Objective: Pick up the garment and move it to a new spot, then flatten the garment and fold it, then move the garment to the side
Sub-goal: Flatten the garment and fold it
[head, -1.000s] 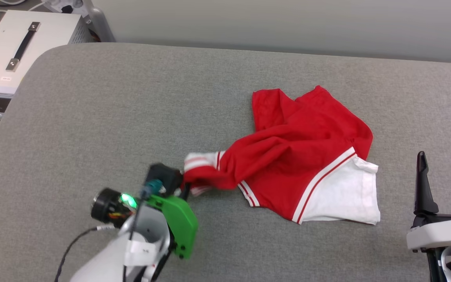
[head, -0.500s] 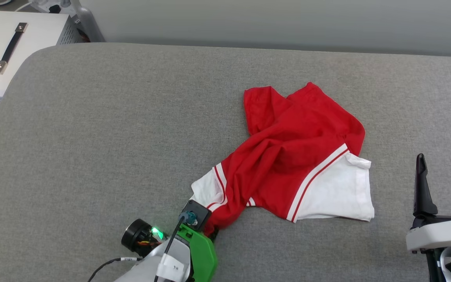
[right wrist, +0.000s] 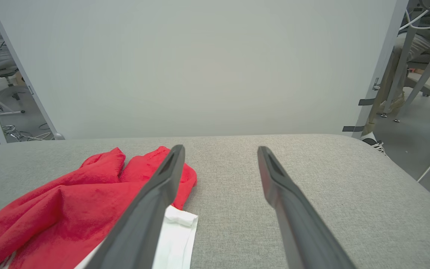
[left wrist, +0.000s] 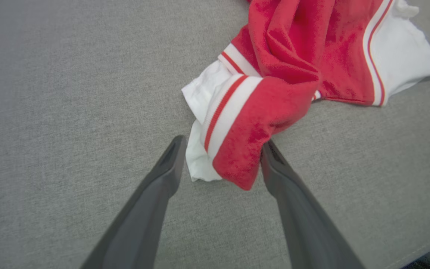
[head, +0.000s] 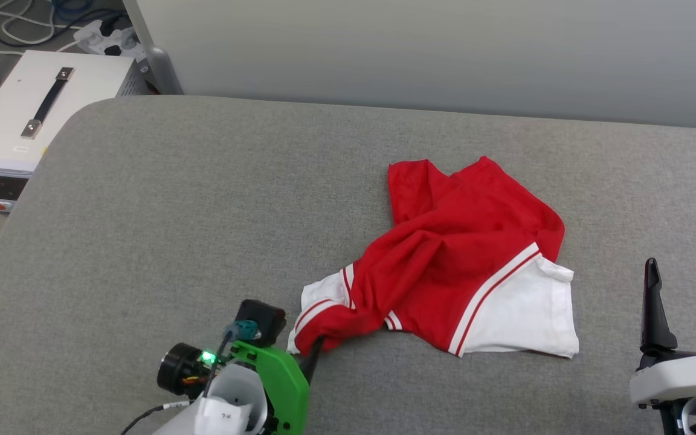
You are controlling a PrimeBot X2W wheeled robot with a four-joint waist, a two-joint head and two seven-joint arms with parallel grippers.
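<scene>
A red garment (head: pixel 463 260) with white sleeves lies crumpled right of centre on the grey worktop (head: pixel 173 211). Its twisted near end rests loose between the spread jaws of the left gripper (left wrist: pixel 223 144), while the right gripper (head: pixel 680 275) hovers at the near right, jaws apart and holding nothing. Flattening looks like the step in hand, and it would likely go best with each arm pinching a separate corner, one layer only, and both drawing outward together.

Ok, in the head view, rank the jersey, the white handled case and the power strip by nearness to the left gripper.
1. Jersey, its trimmed end between the left gripper jaws.
2. White handled case, far left, off the table.
3. Power strip, beyond the case.
</scene>
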